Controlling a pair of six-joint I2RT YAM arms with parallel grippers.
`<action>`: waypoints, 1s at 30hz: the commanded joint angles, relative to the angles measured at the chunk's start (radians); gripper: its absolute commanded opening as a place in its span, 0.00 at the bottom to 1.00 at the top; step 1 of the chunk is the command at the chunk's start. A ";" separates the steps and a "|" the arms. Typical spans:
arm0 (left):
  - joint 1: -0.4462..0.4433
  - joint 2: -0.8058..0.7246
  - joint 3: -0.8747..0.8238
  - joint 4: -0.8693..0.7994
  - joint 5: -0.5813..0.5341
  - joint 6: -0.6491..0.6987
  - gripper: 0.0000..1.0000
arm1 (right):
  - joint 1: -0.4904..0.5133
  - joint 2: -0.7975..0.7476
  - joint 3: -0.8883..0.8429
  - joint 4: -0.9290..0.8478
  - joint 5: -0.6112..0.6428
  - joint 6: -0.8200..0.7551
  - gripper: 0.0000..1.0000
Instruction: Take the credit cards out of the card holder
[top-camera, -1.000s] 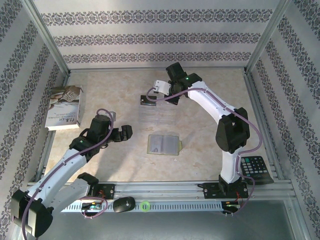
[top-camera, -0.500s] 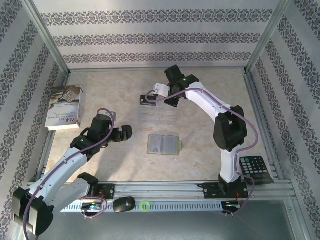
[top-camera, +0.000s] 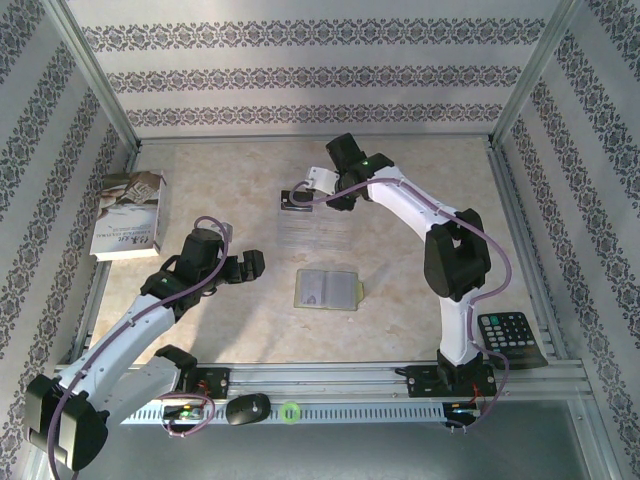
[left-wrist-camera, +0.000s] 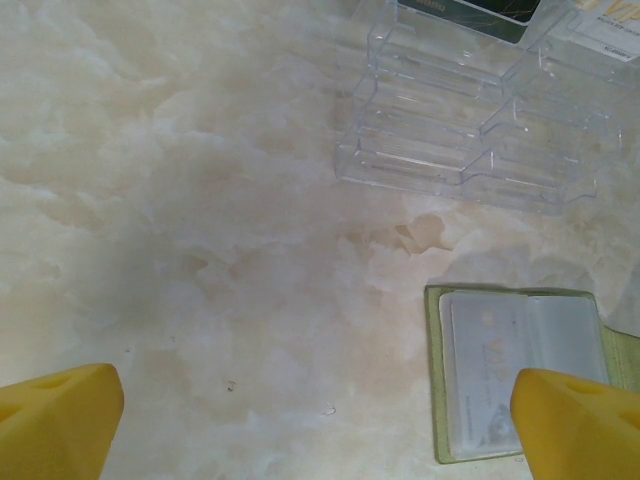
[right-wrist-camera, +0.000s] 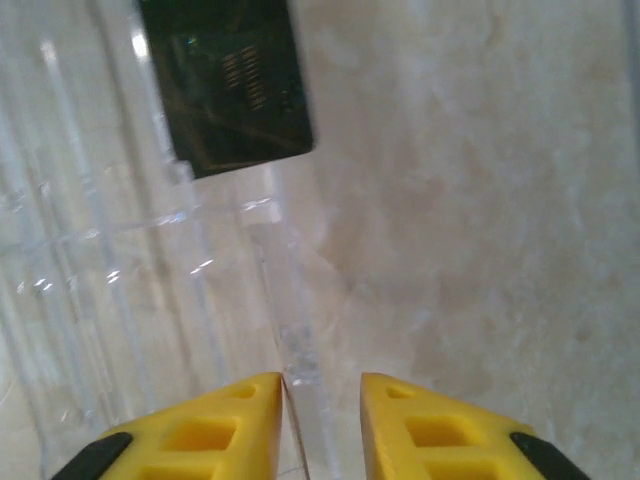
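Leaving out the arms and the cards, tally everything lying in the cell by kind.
book: 1
card holder: 1
clear tiered stand: 1
calculator: 1
computer mouse: 1
green ring: 1
Total: 6

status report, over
Left end effector open. Right end effector parted over clear plastic rack holding black card. Yellow-green card holder open, silvery card inside. No obstruction.

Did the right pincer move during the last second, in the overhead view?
Yes. The right pincer shifted slightly left, toward the book, judged against the card holder, which lies where it was.
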 joint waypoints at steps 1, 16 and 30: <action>0.015 -0.038 -0.010 0.041 0.013 -0.014 0.99 | 0.023 -0.060 -0.058 0.177 0.043 0.064 0.33; 0.045 -0.208 -0.177 0.266 -0.060 -0.249 0.99 | 0.208 -0.424 -0.535 0.407 -0.086 0.923 0.46; 0.177 -0.165 -0.302 0.418 0.292 -0.298 1.00 | 0.503 -0.159 -0.529 0.132 0.151 1.048 0.46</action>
